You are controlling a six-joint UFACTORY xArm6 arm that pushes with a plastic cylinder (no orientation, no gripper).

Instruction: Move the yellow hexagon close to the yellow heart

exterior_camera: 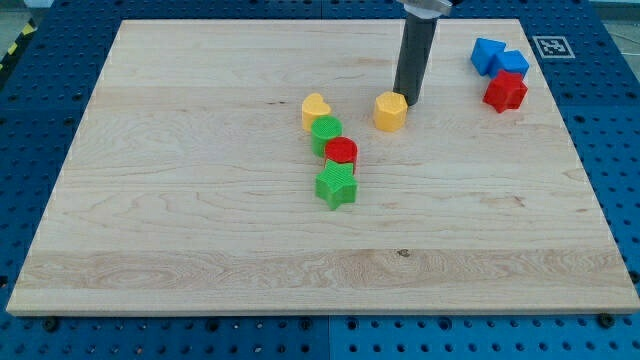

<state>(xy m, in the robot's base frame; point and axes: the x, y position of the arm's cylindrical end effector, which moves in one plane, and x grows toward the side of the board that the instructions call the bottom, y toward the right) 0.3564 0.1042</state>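
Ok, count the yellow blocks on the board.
2: the yellow heart at the top of the centre cluster, and the yellow hexagon to its right, touching my tip. None seem hidden.

Single camera, raised in front of the wooden board [200,250], angled down across it, far enough back that all four edges fit, blue perforated table [620,150] framing every side, rod entering from the view's top, no second view to overlap

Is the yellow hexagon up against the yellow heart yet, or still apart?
Apart: bare board shows between the yellow hexagon and yellow heart. My tip sits at the hexagon's upper right.
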